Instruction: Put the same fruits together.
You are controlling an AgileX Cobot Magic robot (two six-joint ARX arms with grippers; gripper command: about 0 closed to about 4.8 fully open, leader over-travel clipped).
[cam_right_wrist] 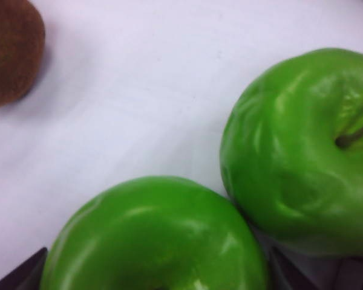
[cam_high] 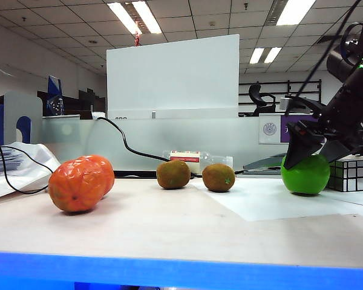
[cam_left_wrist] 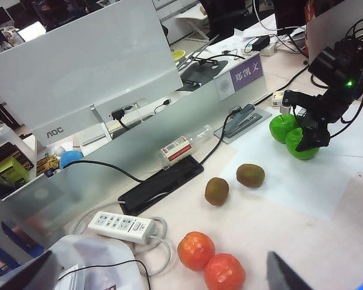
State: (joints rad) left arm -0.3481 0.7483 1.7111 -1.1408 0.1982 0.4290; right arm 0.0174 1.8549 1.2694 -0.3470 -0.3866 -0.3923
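Only one green apple plain in the exterior view, far right on the table; the second apple hidden behind it there, but clear from the left wrist view, touching the first. In the right wrist view both apples cut off by the frame edge, pressed together on white paper, with a slice of brown kiwi at one corner.

Left gripper barely in view: just two dark finger tips at the frame's near edge, well apart, so jaws wide and empty, high above the table's left side. Not seen in the exterior view.

Readable writing: "AOC" on the back of the grey monitor; a purple nameplate with Chinese characters, too small to read surely. A red-and-white label on the clear bottle, print illegible.

Right gripper tilted downward over the nearer apple, black fingers splayed wide to either side of it; possibly touching the skin, hard to say, no closed grip shown. Green light on the arm above.

Two orange fruits together at near left, touching. Two kiwis side by side mid-table, a small gap between. Mirror cube just right of the apples. White power strip at left rear.
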